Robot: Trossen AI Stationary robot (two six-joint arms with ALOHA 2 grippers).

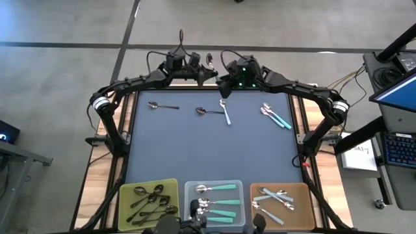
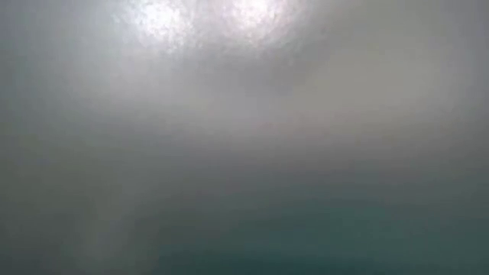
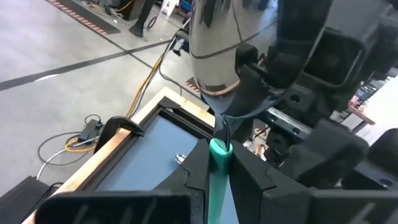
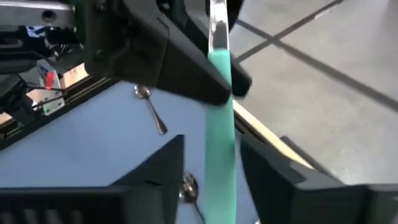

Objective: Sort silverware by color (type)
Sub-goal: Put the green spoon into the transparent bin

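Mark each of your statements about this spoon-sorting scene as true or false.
1. The left gripper clamps the teal-handled spoon. True.
2. The right gripper is shut tight on that spoon. False: its fingers stand apart from the handle.
3. The yellow-green tray holds teal-handled spoons. False: it holds dark all-metal ones.
4. Loose spoons lie on the blue mat. True.
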